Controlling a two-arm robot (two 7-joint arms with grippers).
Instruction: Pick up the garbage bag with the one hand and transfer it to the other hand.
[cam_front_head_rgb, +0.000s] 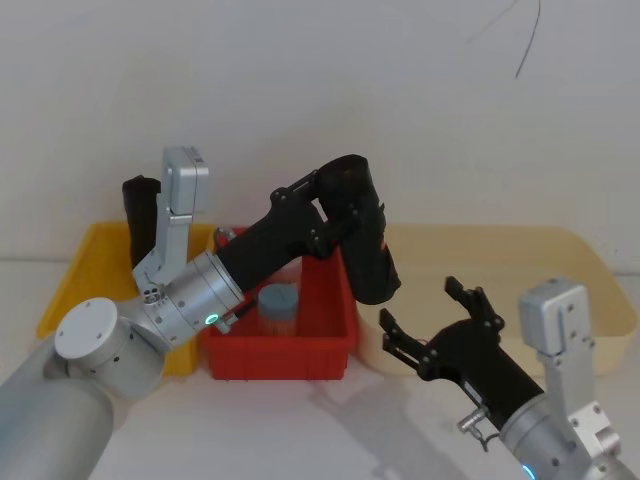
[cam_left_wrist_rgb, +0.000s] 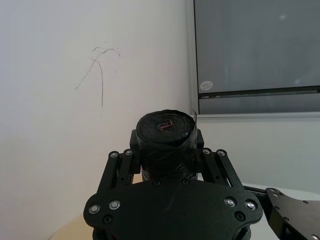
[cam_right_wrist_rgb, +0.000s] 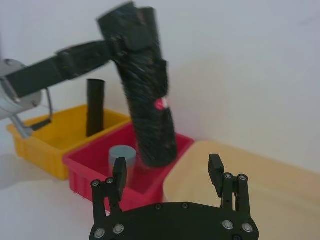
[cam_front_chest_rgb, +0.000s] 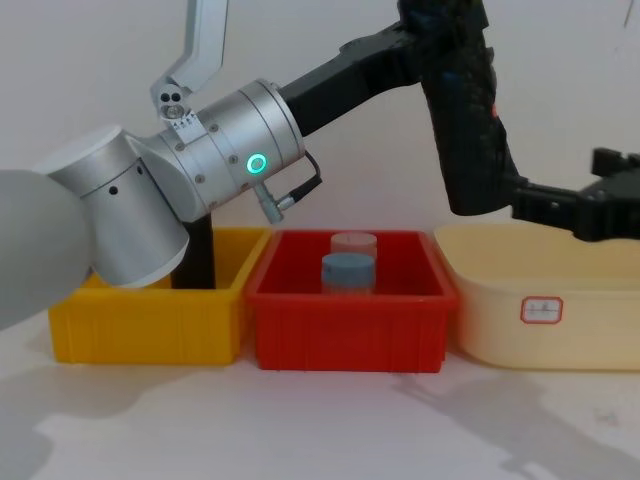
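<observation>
Head view: left gripper (cam_front_head_rgb: 335, 212) clamps garbage bag (cam_front_head_rgb: 368, 250) above red bin (cam_front_head_rgb: 350, 312) rim; right gripper (cam_front_head_rgb: 420, 302) spread, apart.

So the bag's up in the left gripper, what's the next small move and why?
Probably ease the right gripper forward until its open jaws straddle the garbage bag's lower end. The left gripper clamps the upper part; the right one sits apart from the roll.
</observation>
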